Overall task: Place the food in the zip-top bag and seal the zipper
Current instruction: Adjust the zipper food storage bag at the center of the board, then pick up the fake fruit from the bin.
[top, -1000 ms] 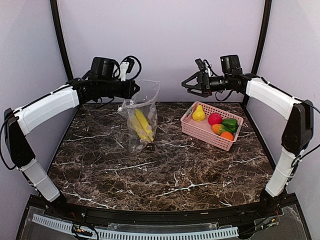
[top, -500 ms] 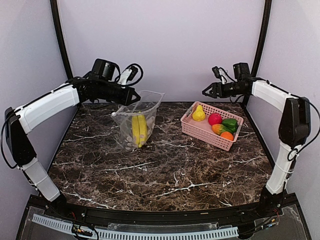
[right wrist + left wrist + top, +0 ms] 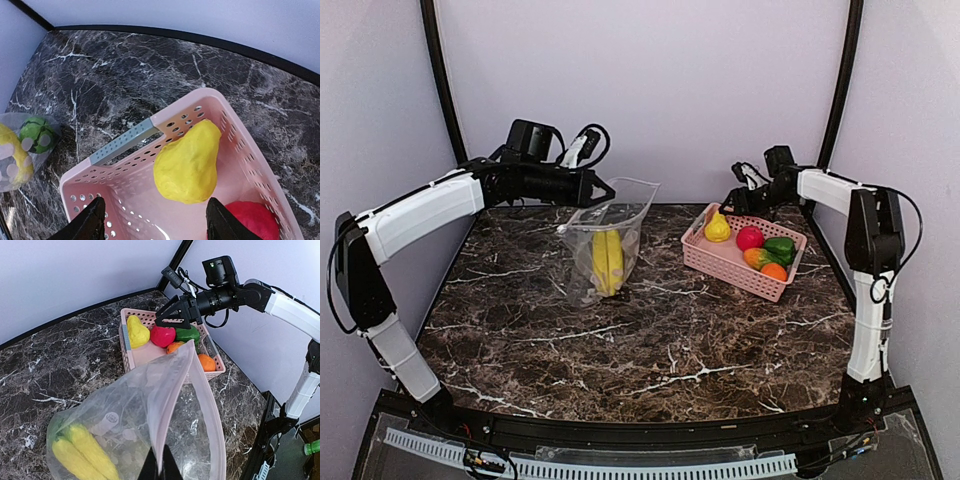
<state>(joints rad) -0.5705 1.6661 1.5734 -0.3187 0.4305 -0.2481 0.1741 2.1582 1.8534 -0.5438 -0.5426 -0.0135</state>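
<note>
The zip-top bag hangs upright over the left middle of the table, mouth open. A yellow banana and a green round piece lie inside it. My left gripper is shut on the far side of the pinkish zipper. My right gripper is open and hovers just above the pink basket's far left end. The yellow pear lies ahead of its fingers, untouched. A red fruit, a green pepper and an orange also lie in the basket.
The pink slotted basket stands at the back right, with a grey handle on its end wall. Dark frame posts rise at both back corners. The marble table lies bare in front of both the bag and the basket.
My right arm has swung away from the bag to the right and come down over the basket, jaws narrowing a little. The left gripper has shifted the bag slightly right.
</note>
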